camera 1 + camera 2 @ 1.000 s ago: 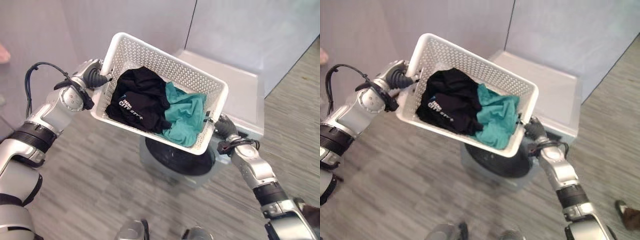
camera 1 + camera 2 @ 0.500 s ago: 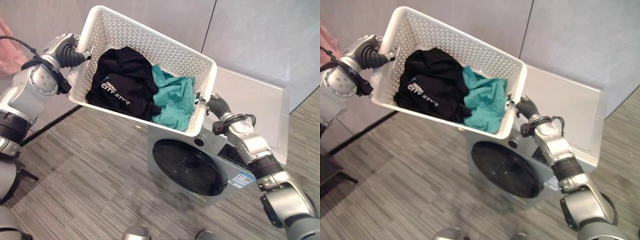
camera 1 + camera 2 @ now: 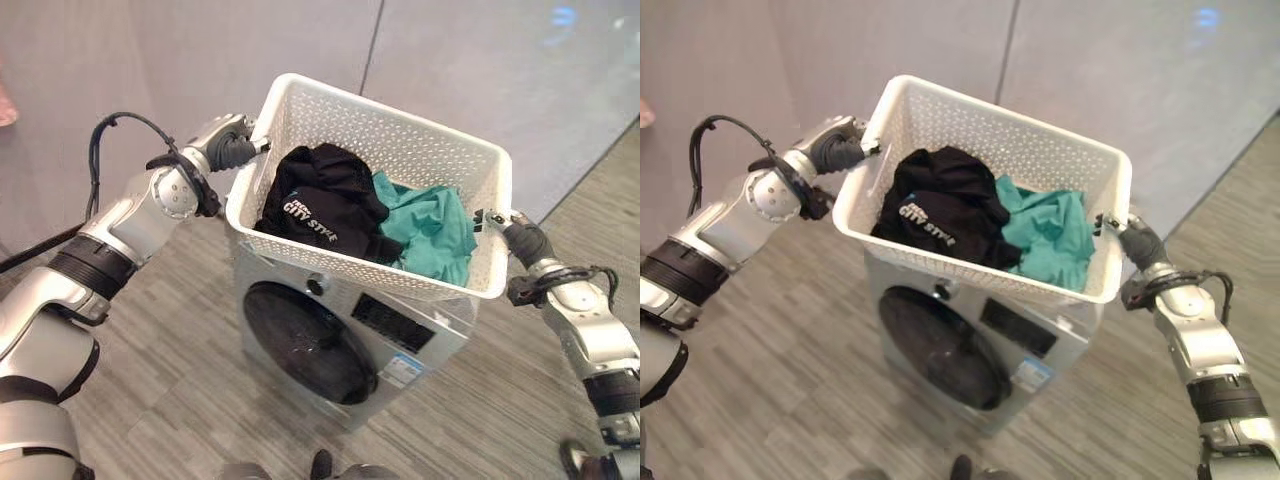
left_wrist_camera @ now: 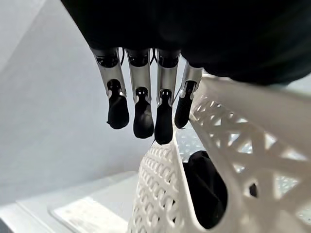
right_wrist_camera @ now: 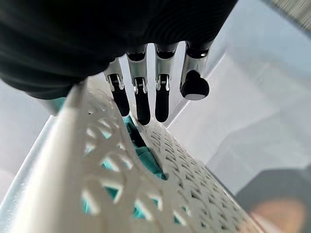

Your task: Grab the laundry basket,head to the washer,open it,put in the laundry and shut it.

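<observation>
Two robot hands hold a white perforated laundry basket (image 3: 420, 160) in the air above a silver front-loading washer (image 3: 330, 335), whose round dark door (image 3: 300, 343) is closed. The left robot hand (image 3: 232, 150) is curled around one end rim, the right robot hand (image 3: 522, 238) around the opposite end rim. A black garment (image 3: 320, 200) and a teal garment (image 3: 435, 230) are carried inside the basket.

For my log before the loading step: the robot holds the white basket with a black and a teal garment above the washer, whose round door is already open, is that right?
Not quite: the washer door is closed, its dark round glass flush with the front, as the left eye view shows. The rest stands: the left hand and right hand hold the white basket, with the black garment and teal garment, above the washer.
</observation>
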